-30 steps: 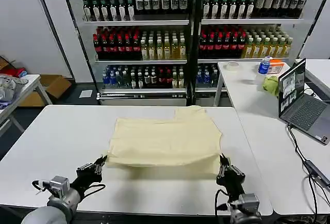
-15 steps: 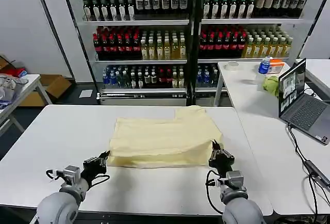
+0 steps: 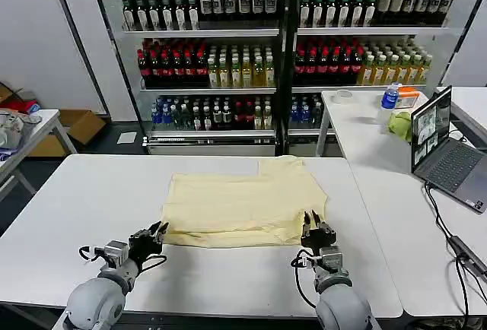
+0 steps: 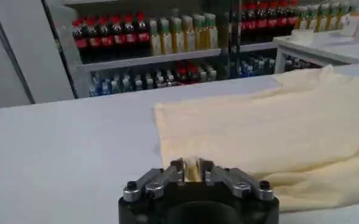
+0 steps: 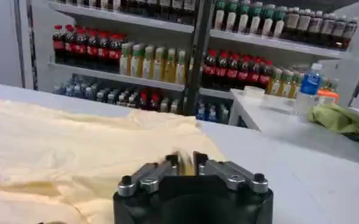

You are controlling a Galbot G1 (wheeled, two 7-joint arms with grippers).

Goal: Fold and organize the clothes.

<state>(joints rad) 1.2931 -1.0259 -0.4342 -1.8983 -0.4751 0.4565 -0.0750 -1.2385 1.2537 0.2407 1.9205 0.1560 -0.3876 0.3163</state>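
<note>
One T-shirt point(image 3: 245, 202), pale cream-yellow, lies folded between two end effectors: the left end effector point(image 3: 154, 233) hovers open by its near-left edge and the right end effector point(image 3: 314, 223) hovers open by its near-right edge. Three tables: one table point(image 3: 91, 216) beneath both end effectors, one side table point(image 3: 380, 170) beyond the right end effector, one far table point(image 3: 38, 128) beyond the left. One laptop point(image 3: 445, 151), one lime-green cloth point(image 3: 399, 125) and one blue-capped bottle point(image 3: 389, 96) sit on the side table. Two shelving bays point(image 3: 285, 56) hold bottles too many to count.
</note>
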